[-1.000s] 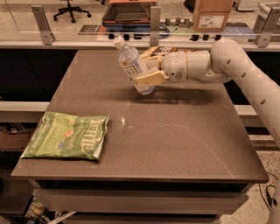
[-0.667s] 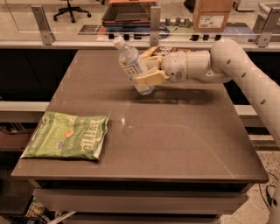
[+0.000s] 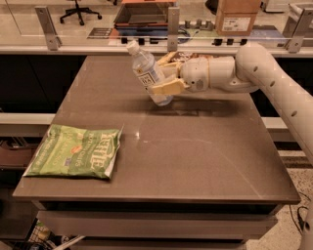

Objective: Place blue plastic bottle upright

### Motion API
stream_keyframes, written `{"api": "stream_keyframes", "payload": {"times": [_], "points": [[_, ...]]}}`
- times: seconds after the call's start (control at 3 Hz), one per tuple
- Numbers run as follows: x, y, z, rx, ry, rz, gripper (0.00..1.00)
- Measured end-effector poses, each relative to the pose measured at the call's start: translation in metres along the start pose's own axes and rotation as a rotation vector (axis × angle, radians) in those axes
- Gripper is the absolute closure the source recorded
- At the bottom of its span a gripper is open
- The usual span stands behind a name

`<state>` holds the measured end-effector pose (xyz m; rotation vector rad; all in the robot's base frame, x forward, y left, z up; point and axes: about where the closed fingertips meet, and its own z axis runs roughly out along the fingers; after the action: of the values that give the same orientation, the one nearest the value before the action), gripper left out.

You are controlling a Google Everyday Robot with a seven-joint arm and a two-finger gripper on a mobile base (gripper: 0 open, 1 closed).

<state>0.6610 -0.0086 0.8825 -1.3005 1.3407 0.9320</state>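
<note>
The blue plastic bottle [image 3: 147, 73] is a small clear bottle with a white cap and a pale label. It is tilted, cap up and to the left, with its base touching or just above the far part of the table [image 3: 195, 151]. My gripper [image 3: 164, 73] reaches in from the right at the end of the white arm [image 3: 264, 73]. Its tan fingers [image 3: 168, 88] are shut on the bottle's lower body.
A flat green snack bag [image 3: 76, 151] lies at the table's front left. A brown snack bag [image 3: 188, 56] lies behind the gripper at the far edge. A cardboard box [image 3: 237, 17] and a dark tray [image 3: 142, 14] sit on the counter beyond.
</note>
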Motion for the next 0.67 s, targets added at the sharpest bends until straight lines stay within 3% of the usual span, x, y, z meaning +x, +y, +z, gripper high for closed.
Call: {"api": "stream_keyframes", "payload": {"times": [0.67], "points": [[-0.0028, 0.0025, -0.0014, 0.003, -0.003, 0.0, 1.0]]}}
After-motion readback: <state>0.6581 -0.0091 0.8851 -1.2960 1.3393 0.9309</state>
